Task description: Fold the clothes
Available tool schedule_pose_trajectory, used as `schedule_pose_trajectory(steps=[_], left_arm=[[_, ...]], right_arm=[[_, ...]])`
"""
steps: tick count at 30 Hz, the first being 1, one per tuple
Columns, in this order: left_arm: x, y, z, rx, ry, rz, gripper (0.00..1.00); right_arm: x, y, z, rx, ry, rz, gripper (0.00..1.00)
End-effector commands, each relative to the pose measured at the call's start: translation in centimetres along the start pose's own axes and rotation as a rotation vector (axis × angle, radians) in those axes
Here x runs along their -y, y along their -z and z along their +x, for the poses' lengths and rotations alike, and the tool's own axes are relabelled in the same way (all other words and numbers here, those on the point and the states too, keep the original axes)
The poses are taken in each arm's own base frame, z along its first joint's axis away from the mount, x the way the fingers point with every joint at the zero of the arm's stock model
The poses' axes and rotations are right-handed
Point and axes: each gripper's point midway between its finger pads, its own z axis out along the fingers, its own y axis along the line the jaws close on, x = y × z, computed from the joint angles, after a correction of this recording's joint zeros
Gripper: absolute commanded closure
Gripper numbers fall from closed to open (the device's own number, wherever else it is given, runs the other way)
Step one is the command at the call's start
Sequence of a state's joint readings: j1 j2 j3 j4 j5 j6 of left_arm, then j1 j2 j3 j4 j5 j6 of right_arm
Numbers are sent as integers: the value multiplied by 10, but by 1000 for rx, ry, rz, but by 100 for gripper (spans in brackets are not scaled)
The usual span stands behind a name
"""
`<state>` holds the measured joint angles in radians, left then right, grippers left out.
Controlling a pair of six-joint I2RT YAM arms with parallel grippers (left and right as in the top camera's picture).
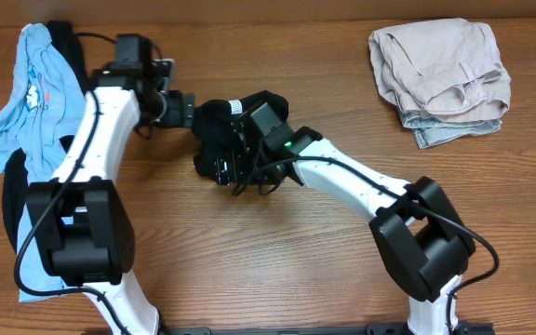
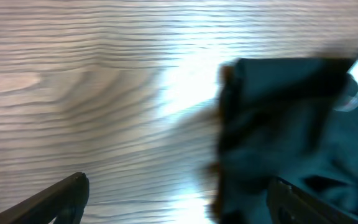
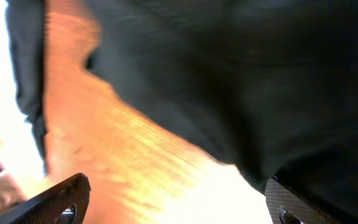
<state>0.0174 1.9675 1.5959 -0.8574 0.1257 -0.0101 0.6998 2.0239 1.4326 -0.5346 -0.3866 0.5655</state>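
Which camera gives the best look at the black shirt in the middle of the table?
Overhead: it alone shows the black shirt as a whole bundle on the table, though the right arm covers part. Left wrist shows only a blurred edge of it on the wood; right wrist, blurred dark cloth filling most of the frame.

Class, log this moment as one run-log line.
black shirt: bunched, centre | left pincer: open | right pincer: open, over shirt | beige pile: far right

Wooden table (image 1: 277,279): brown, fine horizontal grain, bright glare patches in wrist views.
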Motion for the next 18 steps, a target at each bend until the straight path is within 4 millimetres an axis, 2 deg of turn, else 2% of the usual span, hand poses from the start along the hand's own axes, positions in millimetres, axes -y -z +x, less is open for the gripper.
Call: schedule_pose_trajectory(steps=[1, 5, 6, 10, 12, 15, 18], left_arm=[[-20, 7, -6, 24, 56, -17, 4], [-29, 8, -6, 24, 73, -24, 2], [-29, 8, -6, 25, 73, -24, 1], [-29, 8, -6, 25, 73, -24, 0], [-29, 8, -6, 25, 73, -24, 0], [-29, 8, -6, 24, 73, -24, 0], [-29, 8, -6, 25, 73, -24, 0]], right_arm=[[28, -5, -17, 85, -106, 121, 6], [59, -4, -30, 139, -163, 220, 6], [73, 0, -33, 135, -197, 240, 6], [108, 16, -39, 127, -273, 291, 6], [134, 30, -43, 123, -327, 320, 6], [162, 47, -54, 130, -349, 320, 6], [194, 70, -84, 205, -286, 302, 5]])
